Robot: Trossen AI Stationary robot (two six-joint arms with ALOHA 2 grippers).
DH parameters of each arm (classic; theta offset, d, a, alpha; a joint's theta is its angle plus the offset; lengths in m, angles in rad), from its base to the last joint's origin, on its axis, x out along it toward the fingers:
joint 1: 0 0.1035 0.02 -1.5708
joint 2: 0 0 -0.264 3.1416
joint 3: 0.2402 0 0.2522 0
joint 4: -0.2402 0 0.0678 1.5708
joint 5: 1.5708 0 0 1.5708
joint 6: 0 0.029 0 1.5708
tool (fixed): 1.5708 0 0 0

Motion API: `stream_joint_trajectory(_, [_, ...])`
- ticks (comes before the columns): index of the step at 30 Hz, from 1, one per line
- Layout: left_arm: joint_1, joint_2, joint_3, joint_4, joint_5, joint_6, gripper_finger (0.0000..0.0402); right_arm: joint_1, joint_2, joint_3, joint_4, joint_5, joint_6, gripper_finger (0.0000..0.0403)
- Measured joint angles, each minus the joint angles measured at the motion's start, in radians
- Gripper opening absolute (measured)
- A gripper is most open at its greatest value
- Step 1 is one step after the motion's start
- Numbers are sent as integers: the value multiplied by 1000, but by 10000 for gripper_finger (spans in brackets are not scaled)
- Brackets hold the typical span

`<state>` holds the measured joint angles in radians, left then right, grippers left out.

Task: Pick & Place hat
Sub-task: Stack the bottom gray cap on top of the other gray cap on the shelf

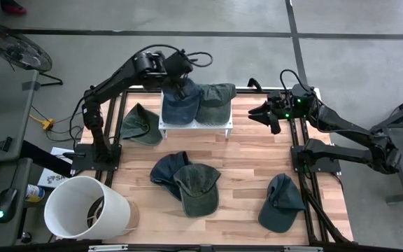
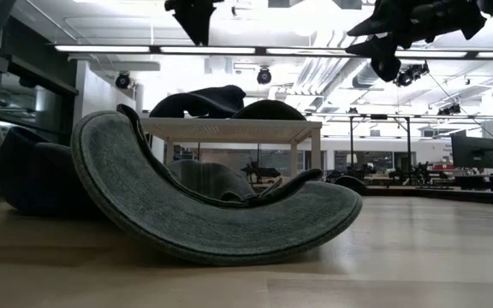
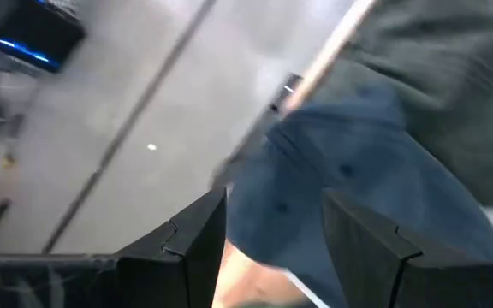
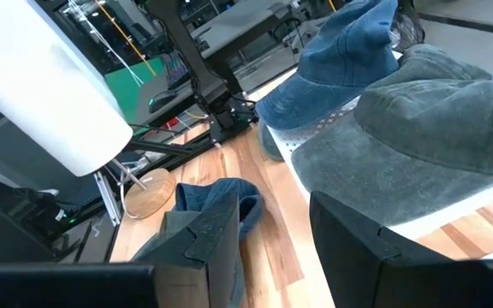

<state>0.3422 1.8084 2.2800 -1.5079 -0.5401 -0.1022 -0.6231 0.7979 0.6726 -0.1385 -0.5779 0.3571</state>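
A blue cap (image 1: 179, 105) and a green cap (image 1: 217, 94) lie on a small white stand (image 1: 194, 127) at the far side of the table. Both caps also show in the right wrist view, the blue cap (image 4: 349, 51) and the green cap (image 4: 418, 120). My left gripper (image 1: 180, 85) hangs open above the blue cap (image 3: 358, 171), clear of it; in the low view it (image 2: 193, 17) is well above the stand (image 2: 229, 130). My right gripper (image 1: 268, 112) is open in the air to the right of the stand, and the right wrist view shows its fingers apart (image 4: 264, 210).
Several more caps lie on the wooden table: a green one (image 1: 140, 124) left of the stand, a dark blue one (image 1: 166, 168) and a green one (image 1: 198, 189) overlapping in the middle, and a blue-green one (image 1: 282, 203) near right. A white bucket (image 1: 86, 210) stands at the near left corner.
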Motion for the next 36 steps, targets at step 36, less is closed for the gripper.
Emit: stream_joint_trajectory(36, [-635, 70, -31, -57, 348, -1323, 184, -1, -28, 0, -66, -7, -115, 138])
